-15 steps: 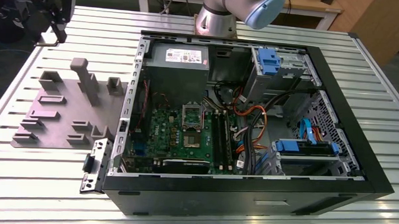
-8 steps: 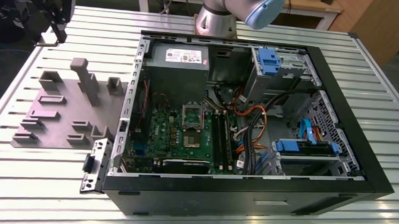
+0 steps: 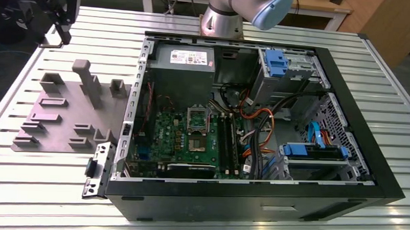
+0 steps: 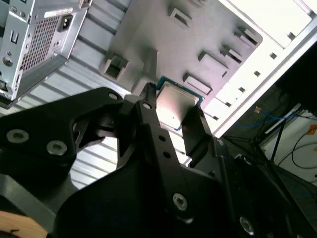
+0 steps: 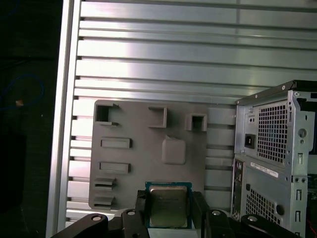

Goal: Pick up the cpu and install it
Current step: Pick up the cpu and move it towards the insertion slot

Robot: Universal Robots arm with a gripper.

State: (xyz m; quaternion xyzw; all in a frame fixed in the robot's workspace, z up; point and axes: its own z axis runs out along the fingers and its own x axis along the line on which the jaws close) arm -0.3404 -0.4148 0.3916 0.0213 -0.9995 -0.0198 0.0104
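The cpu [image 5: 168,206] is a flat square chip with a dull silver top and a pale green rim. It sits between my black fingers [image 5: 198,210], and my gripper [image 5: 168,214] is shut on it. The second wrist view shows the same cpu [image 4: 176,103] clamped in the gripper [image 4: 173,116], held in the air over the grey slotted plate [image 4: 198,29]. In the exterior view the gripper [image 3: 58,18] hangs high at the exterior view's left, above the ribbed table. The motherboard's open metal socket frame [image 3: 197,129] lies inside the computer case [image 3: 259,122].
The grey plate [image 3: 55,117] with raised blocks lies on the ribbed aluminium table [image 3: 45,186], beside the open case. The case holds a power supply [image 3: 183,58], cables and blue drive brackets [image 3: 313,149]. The arm's base [image 3: 226,18] stands behind the case.
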